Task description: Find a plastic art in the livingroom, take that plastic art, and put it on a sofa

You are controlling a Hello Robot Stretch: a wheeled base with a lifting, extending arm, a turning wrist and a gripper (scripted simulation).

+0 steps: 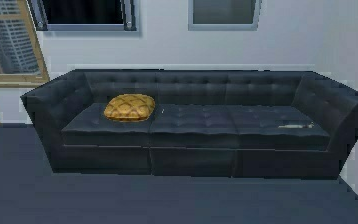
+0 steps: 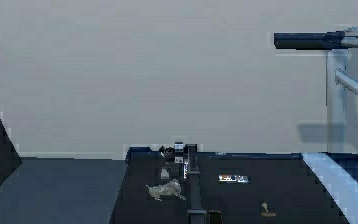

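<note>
One pale grey lump [image 2: 164, 189], irregular and half see-through, lies low in the arm side view on a dark tabletop [image 2: 287, 190]. Its shape is too small to name with confidence, but I judge it to be the plastic art the task asks for. The arm [image 2: 193, 195] rises from the bottom edge just to the lump's right, and the end effector [image 2: 166, 176] sits beyond the lump, by the tabletop's far edge. Because the lump lies apart from the end effector, I can tell that the end effector does not grasp it. Nor is it touching the lump.

Farther right on the tabletop are a small white tag [image 2: 232, 178] and a small tan thing [image 2: 265, 208], both apart from the lump. A white frame [image 2: 337, 100] carrying a dark bar [image 2: 312, 40] stands at the right edge.

In the forward view a long dark sofa [image 1: 187, 120] stands against a pale wall, with a yellow cushion [image 1: 129, 108] on its left seat and a small pale scrap [image 1: 297, 126] on its right seat. The middle seat looks the best place to set the piece down.

If it is plastic, the piece is probably light and stiff, with a smooth skin that may slip. Thin jutting parts could snap or twist out of a hold. The thickest middle part seems the safest place to take it, with a slow, level lift.
</note>
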